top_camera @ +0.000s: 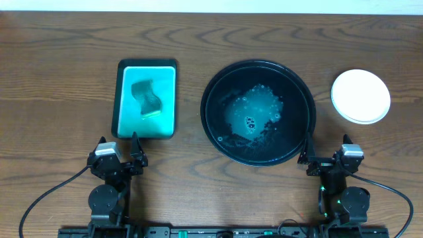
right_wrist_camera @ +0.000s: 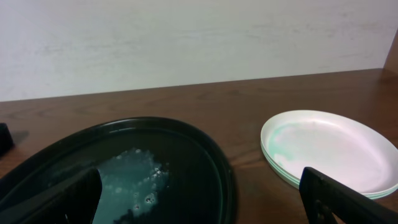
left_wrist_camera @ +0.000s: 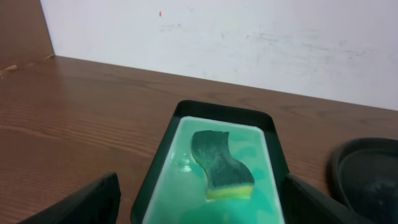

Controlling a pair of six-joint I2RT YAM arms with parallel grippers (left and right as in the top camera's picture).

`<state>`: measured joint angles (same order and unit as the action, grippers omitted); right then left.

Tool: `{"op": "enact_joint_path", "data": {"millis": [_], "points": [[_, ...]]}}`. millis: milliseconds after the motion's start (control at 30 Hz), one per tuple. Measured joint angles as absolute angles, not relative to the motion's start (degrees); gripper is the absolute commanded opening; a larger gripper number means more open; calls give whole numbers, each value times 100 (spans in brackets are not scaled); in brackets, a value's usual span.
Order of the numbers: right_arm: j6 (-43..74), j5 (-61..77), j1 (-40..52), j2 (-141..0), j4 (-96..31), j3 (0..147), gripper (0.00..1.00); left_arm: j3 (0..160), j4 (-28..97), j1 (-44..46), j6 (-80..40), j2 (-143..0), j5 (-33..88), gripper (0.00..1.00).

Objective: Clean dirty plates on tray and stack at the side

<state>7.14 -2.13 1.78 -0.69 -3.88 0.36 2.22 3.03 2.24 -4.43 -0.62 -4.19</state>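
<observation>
The left gripper [top_camera: 119, 147] and right gripper [top_camera: 326, 149] hang wide open, empty. The plates [top_camera: 360, 96], seemingly all stacked, sit beside the tray [top_camera: 258, 64], which holds foamy water [top_camera: 254, 109].

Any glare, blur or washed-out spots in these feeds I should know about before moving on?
Overhead: the plates are bright, nearly washed out, so their rims merge; the black tray carries a pale sheen around the foam. Left wrist: the sponge is fairly sharp, the near fingers soft and dark. Right wrist: the stacked plate rims read clearly, with no strong glare.
</observation>
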Motion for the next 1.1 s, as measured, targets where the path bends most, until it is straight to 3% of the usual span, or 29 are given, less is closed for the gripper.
{"op": "enact_joint_path", "data": {"millis": [900, 1100], "points": [[711, -213, 178, -69, -388, 36, 99, 222, 303, 224, -443, -62, -419, 82], [97, -222, 178, -69, -390, 36, 99, 222, 303, 224, -443, -62, -419, 82]]}}
